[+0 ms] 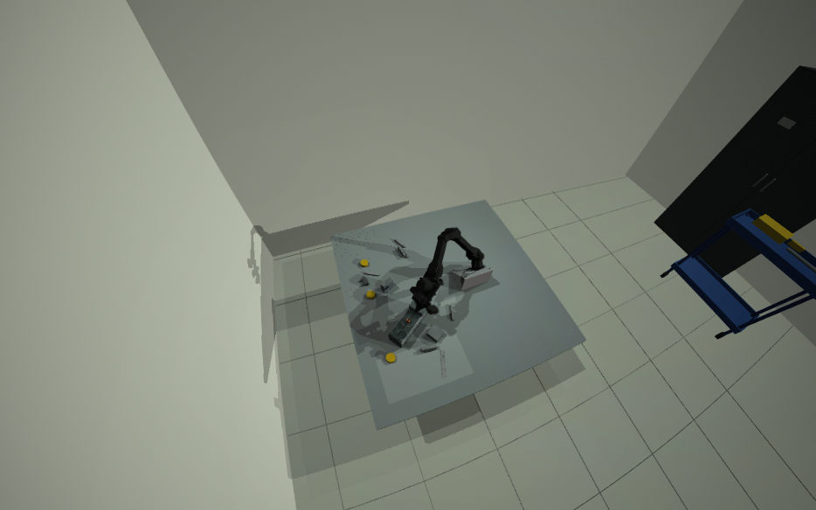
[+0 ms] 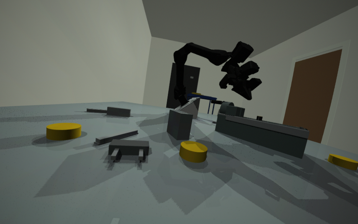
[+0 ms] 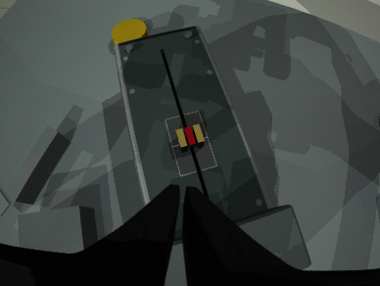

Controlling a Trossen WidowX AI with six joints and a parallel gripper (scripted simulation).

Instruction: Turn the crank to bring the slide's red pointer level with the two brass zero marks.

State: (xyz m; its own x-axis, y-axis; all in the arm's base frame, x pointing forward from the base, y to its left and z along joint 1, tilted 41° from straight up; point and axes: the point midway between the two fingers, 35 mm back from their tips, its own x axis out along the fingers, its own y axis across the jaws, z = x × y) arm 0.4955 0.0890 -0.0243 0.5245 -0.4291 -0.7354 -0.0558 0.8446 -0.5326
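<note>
A black robot arm stands on a light gray counter, bent over a long, dark machine. Its hand is in the air above the machine, apart from it, with the fingers drawn together and nothing between them. On the machine's top, a dark slot runs lengthwise. Midway along it, a red pointer sits between two brass marks, looking about level with them, though too small to judge exactly. At one end of the machine is a round gray wheel with a black handle sticking out; the hand is off it. Three yellow discs lie on the counter, one beyond the machine's far end in the close view. Near the middle disc stands a gray block.
</note>
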